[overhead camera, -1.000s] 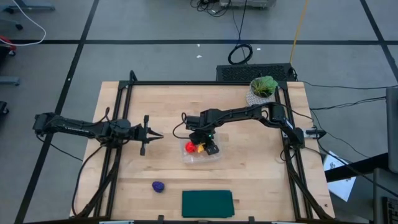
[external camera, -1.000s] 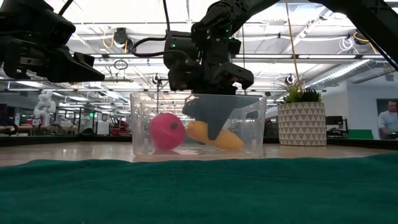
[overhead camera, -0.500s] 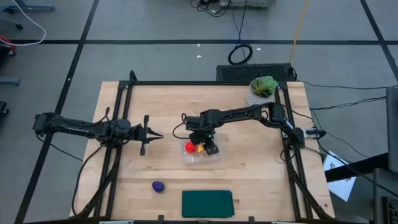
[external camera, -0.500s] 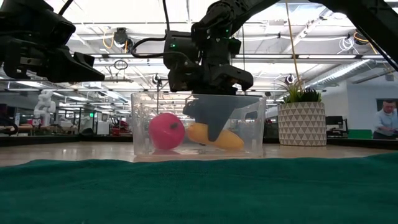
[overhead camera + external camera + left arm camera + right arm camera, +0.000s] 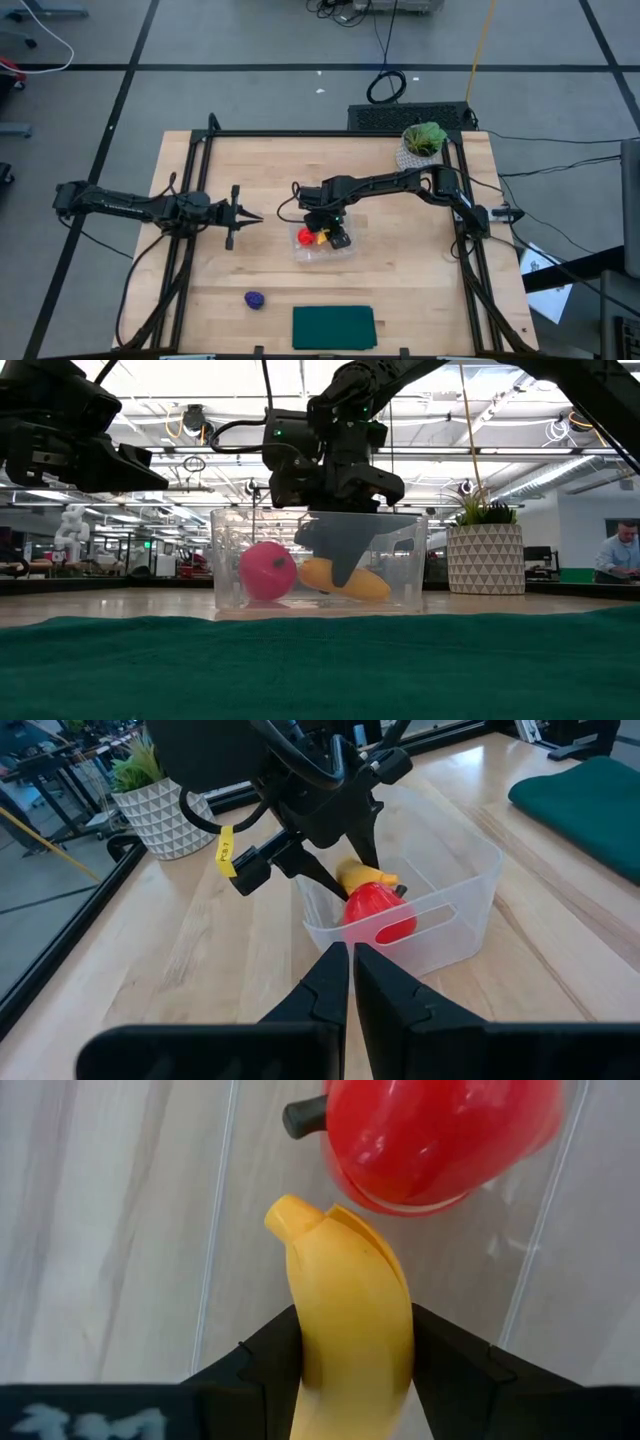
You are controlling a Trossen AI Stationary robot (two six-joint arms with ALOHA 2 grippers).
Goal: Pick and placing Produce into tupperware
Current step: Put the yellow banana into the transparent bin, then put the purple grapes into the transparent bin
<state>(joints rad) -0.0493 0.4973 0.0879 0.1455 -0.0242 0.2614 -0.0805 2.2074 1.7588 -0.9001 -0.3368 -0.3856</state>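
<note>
The right arm reaches across the table (image 5: 400,260), its right tool (image 5: 350,1345) lowered into the clear tupperware (image 5: 318,558), fingers clamped on the yellow banana (image 5: 352,1320) beside the red round piece (image 5: 268,570). The left tool (image 5: 351,982) hovers left of the tub, fingers together. Only the high view shows the purple lump (image 5: 255,299) near the green mat (image 5: 333,326). Nothing has moved since earlier.

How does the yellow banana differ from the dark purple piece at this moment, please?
The banana lies inside the clear tub, while the purple piece sits on bare table. The banana sits between the right claw's fingers; the purple piece lies untouched. Banana is curved, purple piece lumpy. Both are small produce.
</note>
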